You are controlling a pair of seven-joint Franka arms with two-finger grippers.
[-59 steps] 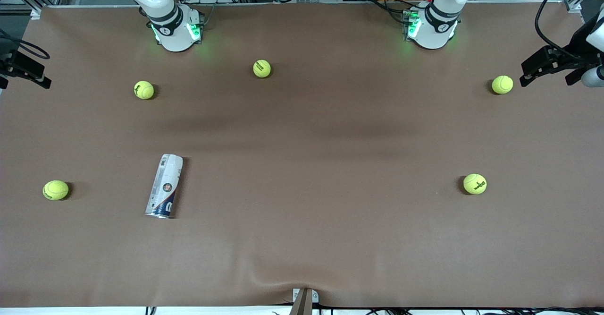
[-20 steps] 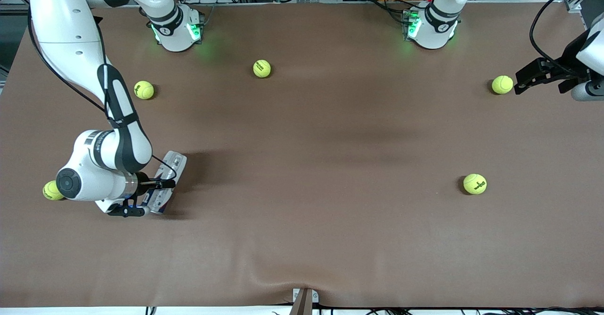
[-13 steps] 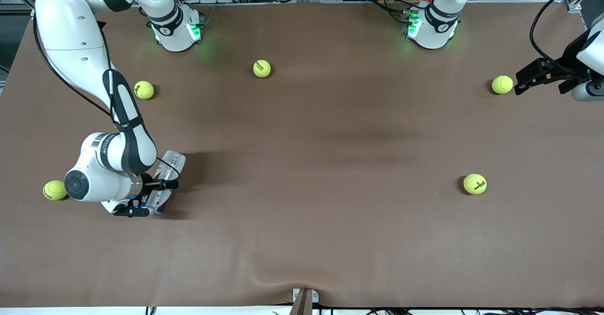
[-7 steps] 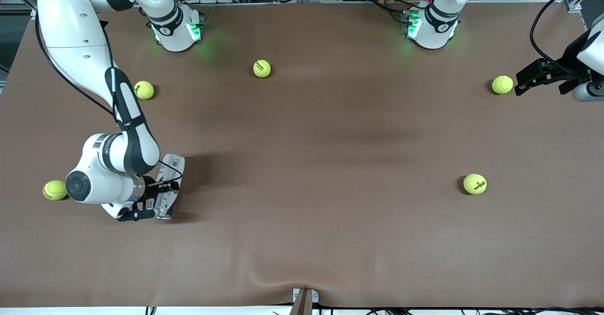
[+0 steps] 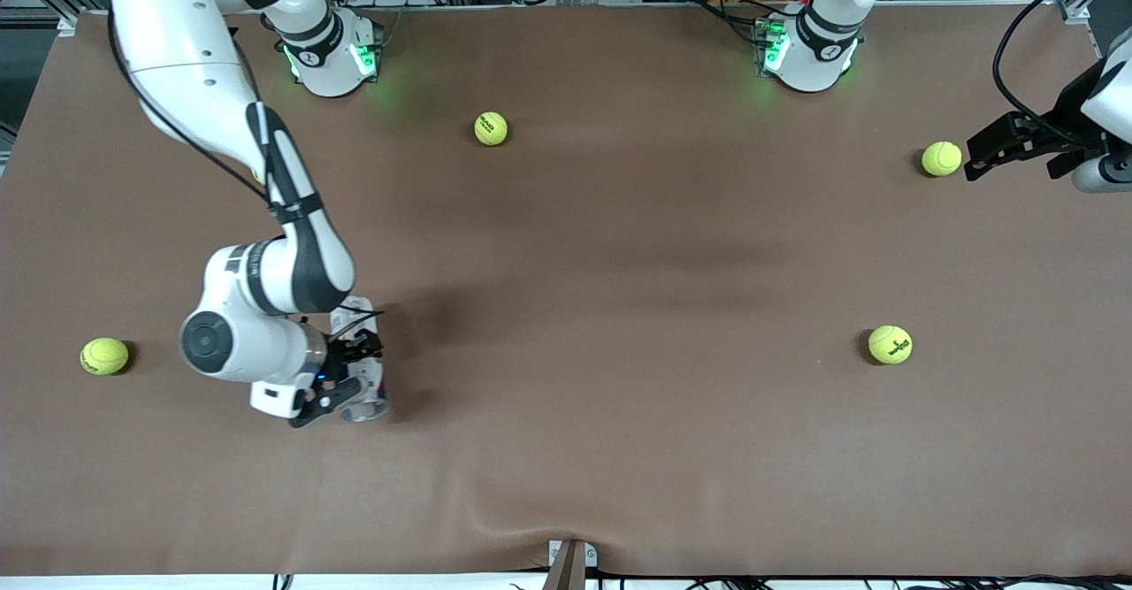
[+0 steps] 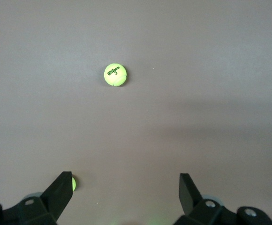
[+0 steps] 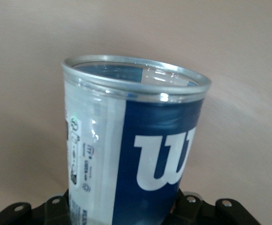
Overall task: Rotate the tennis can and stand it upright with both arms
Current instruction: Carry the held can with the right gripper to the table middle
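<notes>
The tennis can [image 5: 361,369] has a white and navy label with a white "W", and its metallic rim [image 5: 366,409] points toward the front camera. My right gripper [image 5: 340,379] is shut on its body, toward the right arm's end of the table. In the right wrist view the can [image 7: 136,154] fills the frame, open rim away from the hand, and the right gripper [image 7: 126,208] clamps its lower part. My left gripper [image 5: 977,155] waits open and empty at the left arm's end, beside a tennis ball [image 5: 940,158]. The left gripper [image 6: 125,187] shows bare table between its fingers.
More yellow-green tennis balls [image 5: 890,344] lie on the brown table: one near the bases [image 5: 491,128], one toward the left arm's end, one at the right arm's end [image 5: 104,356]. The left wrist view shows one ball [image 6: 115,75] and another [image 6: 73,183] beside a fingertip.
My right arm came down, closed on the lying can and carried it toward the left arm's end, tilting it up from flat. The left arm has barely moved.
</notes>
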